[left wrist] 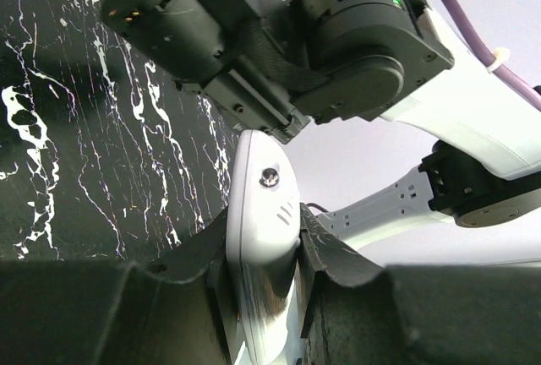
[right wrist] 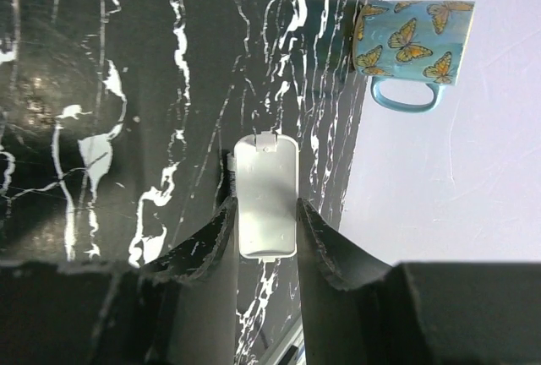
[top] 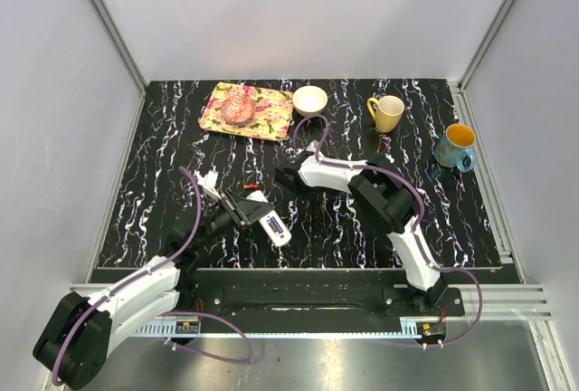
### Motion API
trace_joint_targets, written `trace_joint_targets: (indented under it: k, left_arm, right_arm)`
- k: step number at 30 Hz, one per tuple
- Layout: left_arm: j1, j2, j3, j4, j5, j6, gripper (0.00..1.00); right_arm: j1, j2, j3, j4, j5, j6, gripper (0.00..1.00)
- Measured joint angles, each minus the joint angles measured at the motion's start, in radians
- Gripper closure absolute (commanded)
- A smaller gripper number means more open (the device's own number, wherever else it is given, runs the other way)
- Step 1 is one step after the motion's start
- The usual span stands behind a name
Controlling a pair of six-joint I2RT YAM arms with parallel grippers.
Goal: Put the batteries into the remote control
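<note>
Both claws were closed: the left gripper point(left wrist: 264, 245) clamped the remote control point(left wrist: 262, 192) above the table's point(top: 452, 219) near edge, left of middle, and the right gripper point(right wrist: 265, 217) pinched a white cover point(right wrist: 265, 177). Pressed on crooked, the cover could jam, or lever the remote askew in its grip.

Remote control point(top: 282, 234): 1 slim white plastic bar. Gripped near 1 end between the 2 fingers of the left gripper point(top: 256, 210), over the near-left part of the table, close to its near edge. It does not touch the table. Top view: it lies on a diagonal, free end pointing near-right. The upward face carries 1 dark blue-purple piece point(top: 274, 225) about mid-length. It is battery-coloured but too small to be sure.

Left wrist view: remote control point(left wrist: 262, 213) sits between the fingers of the left gripper point(left wrist: 266, 238), rounded end outward. Surface glossy, with 1 small silvery stud and a few short grooves beside it.
</note>
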Motion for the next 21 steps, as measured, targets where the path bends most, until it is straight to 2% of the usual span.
trace_joint_targets:
  k: [4, 9, 11, 14, 21]
  left_arm:
    - [0.000, -0.034, -0.013, -0.018, -0.001, 0.000, 1.00]
    - [0.000, -0.059, -0.020, -0.028, -0.003, 0.000, 1.00]
    - [0.000, -0.060, -0.021, -0.032, -0.004, 0.000, 1.00]
    - [0.000, -0.060, -0.023, -0.035, -0.003, 0.000, 1.00]
    - [0.000, -0.059, -0.027, -0.044, -0.003, 0.000, 1.00]
  right_arm:
    - [0.005, 0.041, 0.018, -0.011, -0.016, 0.012, 0.81]
    - [0.002, 0.048, 0.017, 0.004, -0.078, 0.008, 0.71]
    - [0.002, 0.048, 0.018, 0.016, -0.105, 0.005, 0.56]
    - [0.002, 0.048, 0.017, 0.038, -0.151, -0.003, 0.42]
    - [0.002, 0.008, 0.016, 0.082, -0.230, -0.019, 0.38]
